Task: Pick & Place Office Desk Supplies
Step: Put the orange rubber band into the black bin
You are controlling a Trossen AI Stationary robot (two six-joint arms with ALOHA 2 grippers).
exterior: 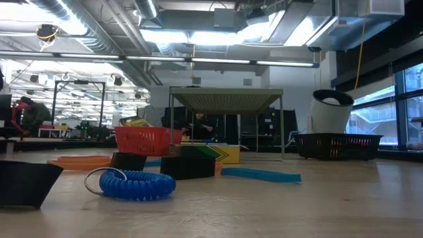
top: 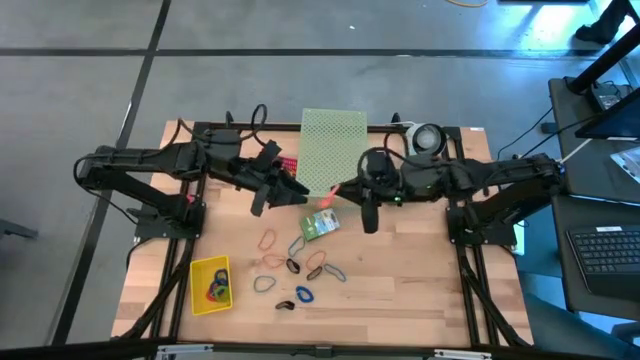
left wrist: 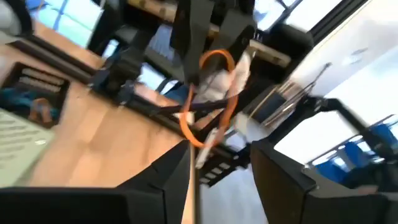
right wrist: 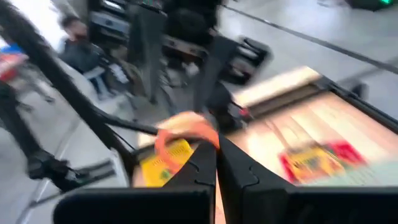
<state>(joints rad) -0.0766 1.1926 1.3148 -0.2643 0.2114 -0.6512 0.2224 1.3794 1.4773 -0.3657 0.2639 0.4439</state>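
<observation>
Two grippers meet mid-table over the green perforated box [top: 330,150]: I see my right gripper [right wrist: 216,144] pinched shut on an orange rubber band [left wrist: 208,99] hanging lengthwise just beyond my left gripper [left wrist: 217,162], whose jaws stand open, empty.

Both my arms are matte black, chunky jointed links on black bases, black cables looping behind. My left gripper [left wrist: 217,165] has two flat, angular black fingers [left wrist: 163,176] with bevelled edges. My right gripper [right wrist: 217,163] has the same dark wedge fingers [right wrist: 198,168]. A small green light glows near my right wrist.
</observation>
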